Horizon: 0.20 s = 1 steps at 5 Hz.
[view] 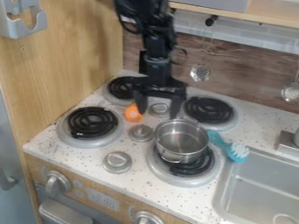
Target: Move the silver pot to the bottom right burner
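My gripper (158, 114) hangs over the middle of the stove with its two fingers spread, open and with nothing held between them. Its right finger ends close to the back left rim of the silver pot (182, 144); I cannot tell if they touch. The pot stands upright on the bottom right burner (159, 169), covering the back part of its black coil, set slightly toward the rear of that burner.
An orange object (133, 113) lies by the left finger. A blue brush (236, 151) rests right of the pot, beside the sink (262, 188). Other burners are at the left (90, 124), back left (121, 89) and back right (208, 110). Several silver knobs (117, 161) stand between them.
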Motion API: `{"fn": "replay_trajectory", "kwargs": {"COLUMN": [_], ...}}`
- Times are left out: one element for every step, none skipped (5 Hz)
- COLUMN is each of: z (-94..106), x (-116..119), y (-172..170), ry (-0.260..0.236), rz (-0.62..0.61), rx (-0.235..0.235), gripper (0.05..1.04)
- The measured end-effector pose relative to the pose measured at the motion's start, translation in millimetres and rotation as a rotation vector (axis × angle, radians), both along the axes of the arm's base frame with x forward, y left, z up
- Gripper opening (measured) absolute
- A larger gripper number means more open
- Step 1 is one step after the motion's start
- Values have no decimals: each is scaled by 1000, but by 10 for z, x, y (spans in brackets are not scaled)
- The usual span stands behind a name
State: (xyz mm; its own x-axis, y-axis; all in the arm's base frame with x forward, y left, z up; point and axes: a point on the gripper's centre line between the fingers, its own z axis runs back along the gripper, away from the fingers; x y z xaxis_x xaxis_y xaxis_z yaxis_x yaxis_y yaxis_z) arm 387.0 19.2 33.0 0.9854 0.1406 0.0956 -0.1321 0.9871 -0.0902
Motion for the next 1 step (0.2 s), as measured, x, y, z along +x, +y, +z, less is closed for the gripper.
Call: {"fn": "replay_trajectory", "kwargs": {"z": [-1], "x": [-28], "y": [32], "ry": [15], "rz": [-39], "rx": [13], "gripper": [999]}}
